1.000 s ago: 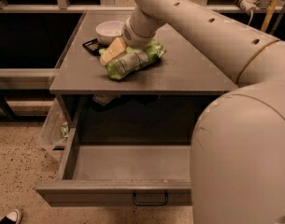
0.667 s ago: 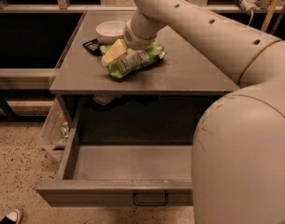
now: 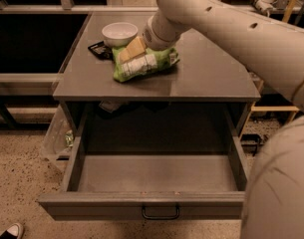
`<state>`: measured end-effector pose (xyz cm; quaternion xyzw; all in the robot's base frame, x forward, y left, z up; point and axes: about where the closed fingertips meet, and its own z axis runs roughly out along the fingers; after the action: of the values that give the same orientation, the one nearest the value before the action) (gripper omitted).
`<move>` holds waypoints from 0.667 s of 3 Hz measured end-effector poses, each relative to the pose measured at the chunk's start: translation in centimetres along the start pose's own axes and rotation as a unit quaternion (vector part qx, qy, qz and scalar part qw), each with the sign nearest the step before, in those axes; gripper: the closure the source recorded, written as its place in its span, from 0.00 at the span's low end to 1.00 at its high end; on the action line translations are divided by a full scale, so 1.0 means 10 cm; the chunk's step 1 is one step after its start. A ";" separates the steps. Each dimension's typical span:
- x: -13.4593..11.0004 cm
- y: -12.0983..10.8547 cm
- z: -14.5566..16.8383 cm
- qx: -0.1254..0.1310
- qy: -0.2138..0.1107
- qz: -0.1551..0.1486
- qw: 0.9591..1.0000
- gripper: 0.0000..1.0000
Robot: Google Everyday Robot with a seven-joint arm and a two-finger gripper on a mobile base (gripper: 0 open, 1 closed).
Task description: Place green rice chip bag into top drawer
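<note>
The green rice chip bag (image 3: 152,63) lies on the grey cabinet top (image 3: 211,76), left of centre, with its white label panel facing up. My gripper (image 3: 130,50) reaches down from the upper right and is over the bag's middle, covering part of it. The bag is still on the surface. The top drawer (image 3: 141,203) is pulled fully out below the cabinet top. Its grey inside holds nothing, and its small dark wire handle (image 3: 160,214) sits at the centre of the front.
A white bowl (image 3: 119,33) stands just behind the bag. A small black flat object (image 3: 98,49) lies to the bowl's left. My arm fills the right side of the view. A clear plastic bag (image 3: 57,138) hangs left of the cabinet. A shoe (image 3: 9,230) shows at bottom left.
</note>
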<state>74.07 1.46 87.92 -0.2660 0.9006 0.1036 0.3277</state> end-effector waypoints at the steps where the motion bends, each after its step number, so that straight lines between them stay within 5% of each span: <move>1: -0.01 -0.08 -0.17 0.020 -0.023 0.009 0.999 0.00; 2: -0.02 -0.14 -0.16 0.030 -0.026 0.014 0.999 0.00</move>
<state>74.06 -0.19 89.29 -0.2403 0.8982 0.0880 0.3575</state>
